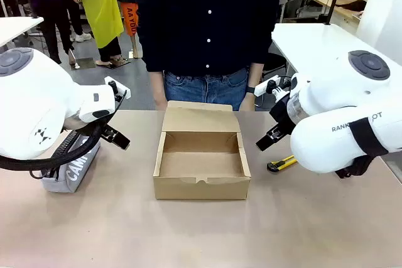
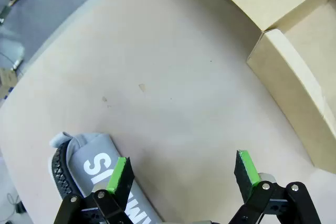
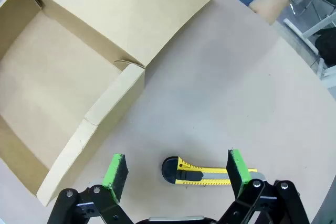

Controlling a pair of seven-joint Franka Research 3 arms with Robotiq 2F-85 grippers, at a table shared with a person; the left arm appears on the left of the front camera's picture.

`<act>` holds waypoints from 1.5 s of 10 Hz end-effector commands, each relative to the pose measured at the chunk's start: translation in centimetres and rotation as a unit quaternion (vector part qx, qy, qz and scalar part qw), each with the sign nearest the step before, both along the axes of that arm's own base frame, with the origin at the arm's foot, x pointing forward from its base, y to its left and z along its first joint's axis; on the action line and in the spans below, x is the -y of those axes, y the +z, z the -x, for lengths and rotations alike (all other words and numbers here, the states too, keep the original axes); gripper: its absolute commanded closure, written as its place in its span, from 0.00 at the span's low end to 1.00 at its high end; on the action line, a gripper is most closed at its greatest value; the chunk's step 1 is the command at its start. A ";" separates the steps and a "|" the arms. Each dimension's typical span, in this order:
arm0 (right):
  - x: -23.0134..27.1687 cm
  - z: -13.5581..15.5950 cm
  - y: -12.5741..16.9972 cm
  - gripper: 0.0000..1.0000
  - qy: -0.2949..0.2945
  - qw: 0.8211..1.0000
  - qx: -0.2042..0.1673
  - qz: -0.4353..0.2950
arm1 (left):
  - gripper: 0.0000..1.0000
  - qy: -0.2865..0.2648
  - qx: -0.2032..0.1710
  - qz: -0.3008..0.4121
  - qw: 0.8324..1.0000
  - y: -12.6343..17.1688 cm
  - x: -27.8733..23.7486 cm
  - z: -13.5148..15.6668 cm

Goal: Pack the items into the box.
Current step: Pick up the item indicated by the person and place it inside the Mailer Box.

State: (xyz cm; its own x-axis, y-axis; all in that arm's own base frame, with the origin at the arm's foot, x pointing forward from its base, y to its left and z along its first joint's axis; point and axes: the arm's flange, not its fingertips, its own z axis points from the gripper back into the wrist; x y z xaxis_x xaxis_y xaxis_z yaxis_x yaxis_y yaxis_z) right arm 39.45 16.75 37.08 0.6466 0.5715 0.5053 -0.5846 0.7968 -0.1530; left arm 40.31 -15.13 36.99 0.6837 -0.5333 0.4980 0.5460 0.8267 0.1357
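Observation:
The open brown cardboard box (image 1: 201,166) sits mid-table with nothing inside, its lid flap folded back toward the person. The grey-blue pouch (image 1: 74,166) lies to its left, partly under my left arm. My left gripper (image 1: 117,136) hangs open above the table; in the left wrist view it (image 2: 182,171) stands just past the pouch's end (image 2: 93,174), with the box's side wall (image 2: 294,95) beyond. The yellow-and-black utility knife (image 1: 282,164) lies right of the box. My right gripper (image 3: 176,169) is open above the knife (image 3: 210,173), beside the box (image 3: 68,72). The small black object is out of view.
A person in a dark shirt stands at the far edge behind the box, one hand (image 3: 266,6) with a wristwatch near the table's corner. Bare tabletop (image 1: 201,230) spreads in front of the box. A white table (image 1: 314,45) stands at the back right.

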 end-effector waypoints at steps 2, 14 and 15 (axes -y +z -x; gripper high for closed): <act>0.0 0.0 0.0 0.00 0.000 1.000 0.000 0.000 | 0.00 0.000 0.000 0.000 1.000 0.0 0.0 0.0; 0.0 0.0 0.0 0.00 0.000 1.000 0.000 0.000 | 0.00 0.000 0.000 0.000 1.000 0.0 0.0 0.0; 0.3 0.2 -0.2 0.00 0.020 0.999 -0.030 -0.006 | 0.00 -0.025 -0.028 0.022 0.999 0.2 0.0 0.6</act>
